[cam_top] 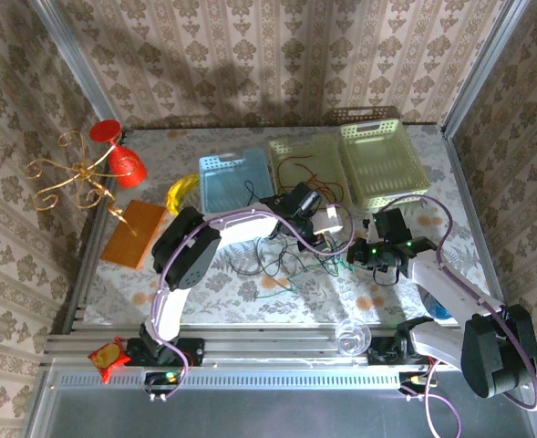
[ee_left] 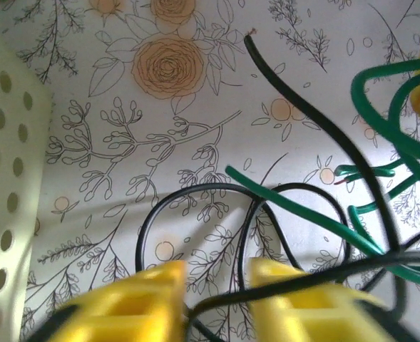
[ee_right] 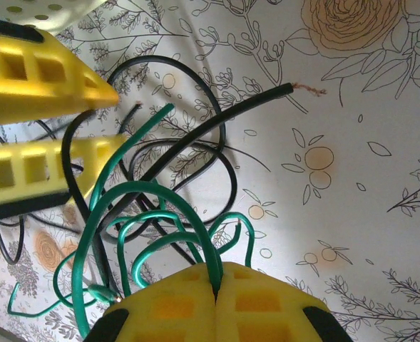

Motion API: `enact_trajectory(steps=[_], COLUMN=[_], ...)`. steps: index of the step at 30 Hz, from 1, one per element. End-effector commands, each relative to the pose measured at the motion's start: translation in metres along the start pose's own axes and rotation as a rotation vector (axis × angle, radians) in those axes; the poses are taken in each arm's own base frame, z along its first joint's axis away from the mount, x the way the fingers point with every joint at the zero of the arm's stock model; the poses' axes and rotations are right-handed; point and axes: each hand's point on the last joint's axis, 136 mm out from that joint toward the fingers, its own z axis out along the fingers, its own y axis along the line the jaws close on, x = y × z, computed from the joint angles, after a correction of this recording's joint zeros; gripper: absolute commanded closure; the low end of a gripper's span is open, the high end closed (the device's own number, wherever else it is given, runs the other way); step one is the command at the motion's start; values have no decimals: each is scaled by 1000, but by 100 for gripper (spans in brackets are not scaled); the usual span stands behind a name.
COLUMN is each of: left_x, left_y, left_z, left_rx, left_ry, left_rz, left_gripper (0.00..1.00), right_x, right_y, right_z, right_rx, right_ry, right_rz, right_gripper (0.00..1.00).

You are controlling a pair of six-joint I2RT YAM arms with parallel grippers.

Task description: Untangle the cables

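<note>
The right gripper (ee_right: 217, 274) is clamped tight, its two yellow fingers pressed together on the green cable (ee_right: 135, 192), probably to anchor that strand so the others can be drawn free of it. From the pinch the green cable rises in several stacked arches. Its long run loops back on itself and has no single heading. The left gripper (ee_left: 217, 288) stands with its jaws a little apart and a black cable (ee_left: 302, 107) lying in the gap, not visibly pinched. That looks like the set-up for a second grip, so the two arms can pull in opposite directions. The black cable's straight stretch runs diagonally away from the fingers. Its cut end, with bare strands showing, points outward and sticks out over the open flowered table (cam_top: 213, 283), well away from the wall of the pale green basket (cam_top: 309, 160). The cables (cam_top: 282, 265) lie knotted on the table just in front of that basket, on the arms' side. The left gripper is near the basket's front edge, and the right gripper is farther out, toward its front right corner.
</note>
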Motion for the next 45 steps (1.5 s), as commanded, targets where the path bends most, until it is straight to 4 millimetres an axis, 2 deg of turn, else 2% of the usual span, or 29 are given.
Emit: enact_trajectory(steps=[1, 2, 5, 8, 16, 21, 25, 30, 32, 35, 38, 39, 42, 45], left_x=[-14, -16, -29, -49, -86, -108, -110, -93, -81, -50, -4, 17, 49, 72], left_y=[4, 5, 12, 19, 30, 32, 49, 77, 90, 115, 147, 162, 188, 205], left_z=[3, 3, -9, -38, -142, -203, -253, -314, -328, -336, -335, -336, -314, -292], left_rx=[-21, -30, -88, -181, -441, -471, -506, -500, -533, -649, -765, -802, -853, -887], left_ry=[-30, -33, -72, -163, -397, -561, -688, -884, -899, -844, -781, -758, -652, -571], left_rz=[12, 9, -6, -12, -50, -118, -208, -380, -429, -504, -649, -704, -764, -804], left_gripper=[94, 100, 100, 100, 100, 100, 100, 100, 100, 100, 100, 100, 100, 100], right_x=[11, 11, 11, 9, 9, 9, 7, 7, 6, 6, 6, 5, 4, 3], right_y=[-6, -6, -9, -13, -28, -32, -32, -33, -33, -33, -33, -32, -30, -28], right_z=[1, 1, 0, 0, 3, 5, 4, 3, 3, 2, 2, 2, 2, 0], right_rx=[9, 10, 22, 42, 87, 96, 94, 94, 94, 91, 89, 86, 75, 72], right_ry=[34, 33, 29, 16, -12, -10, -14, -18, -20, -21, -22, -23, -24, -26], right_rz=[15, 14, 20, 32, 86, 101, 103, 107, 107, 106, 105, 102, 95, 92], right_gripper=[100, 100, 100, 100, 100, 100, 100, 100, 100, 100, 100, 100, 100, 100])
